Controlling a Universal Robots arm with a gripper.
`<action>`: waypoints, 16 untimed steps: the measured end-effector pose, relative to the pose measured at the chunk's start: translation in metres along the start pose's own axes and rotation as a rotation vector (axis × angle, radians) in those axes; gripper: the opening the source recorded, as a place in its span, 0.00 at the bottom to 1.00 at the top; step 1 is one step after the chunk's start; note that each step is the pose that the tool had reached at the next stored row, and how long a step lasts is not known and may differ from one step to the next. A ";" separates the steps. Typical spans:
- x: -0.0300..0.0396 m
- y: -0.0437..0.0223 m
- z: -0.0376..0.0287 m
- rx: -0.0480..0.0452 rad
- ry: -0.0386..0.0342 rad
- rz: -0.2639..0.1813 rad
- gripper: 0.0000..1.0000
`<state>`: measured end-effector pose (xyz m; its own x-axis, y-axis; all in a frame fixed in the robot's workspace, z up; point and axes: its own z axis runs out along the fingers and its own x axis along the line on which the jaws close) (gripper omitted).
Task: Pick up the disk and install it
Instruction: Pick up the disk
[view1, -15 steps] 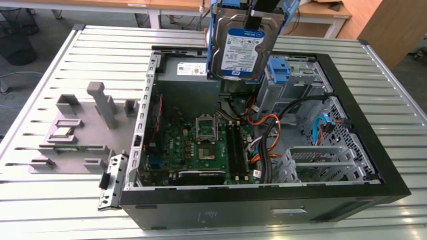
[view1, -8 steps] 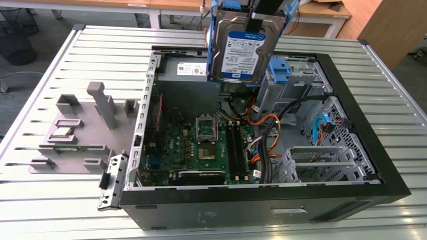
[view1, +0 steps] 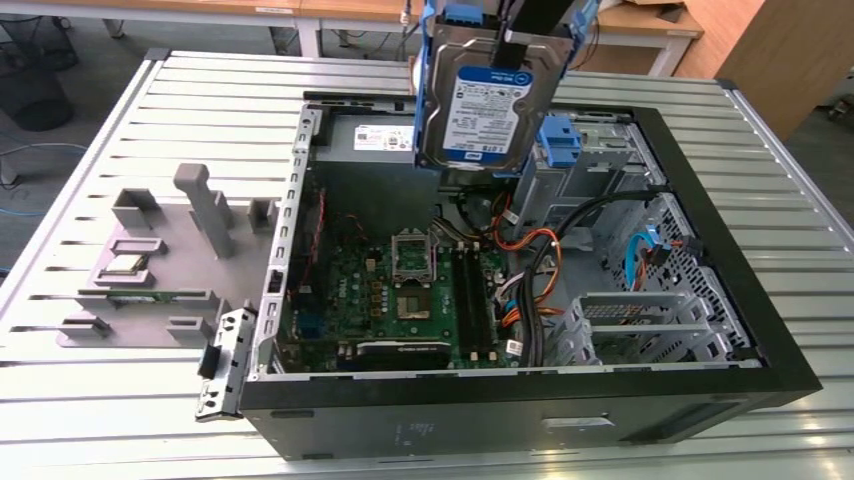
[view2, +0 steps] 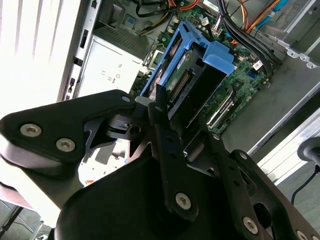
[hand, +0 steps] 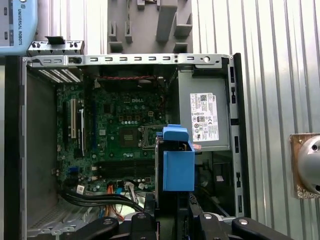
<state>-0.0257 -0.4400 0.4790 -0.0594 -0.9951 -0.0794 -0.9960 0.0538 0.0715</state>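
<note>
Computer case (view1: 534, 405), black, side panel off, lying flat on a slatted metal table (view1: 94, 430); in the exterior view its nearest wall faces the onlooker. Beside it, on the exterior view's left: grey fixture (view1: 160, 255) carrying small parts. Inside the case: green motherboard (view1: 400, 290); orange and black cables (view1: 527, 250) just beside it; metal drive cage with a fixed blue bracket (view1: 561, 140) toward the far corner; grey power supply (view1: 374, 135) with white label against the far wall. Over the far half of the case: disk (view1: 483, 100), silver-black with blue-and-white label, clipped in its blue carrier frame, hanging upright in the air, clear of the case. Holding it: gripper (view1: 514, 45), reaching straight down from above, wrist vertical, black fingers (view2: 165, 130) clamped tight on the carrier's upper end. In the first wrist view the disk (hand: 178, 160) appears edge-on, poised between motherboard and power supply (hand: 205, 117).
</note>
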 end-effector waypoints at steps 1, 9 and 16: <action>0.0007 0.0000 0.0000 0.0000 0.0000 0.000 0.35; 0.0094 -0.0005 -0.0007 0.0000 -0.0001 0.000 0.35; 0.0178 -0.0010 -0.0014 0.0000 -0.0001 0.000 0.35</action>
<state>-0.0257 -0.4578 0.4789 -0.0594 -0.9951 -0.0795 -0.9960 0.0538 0.0715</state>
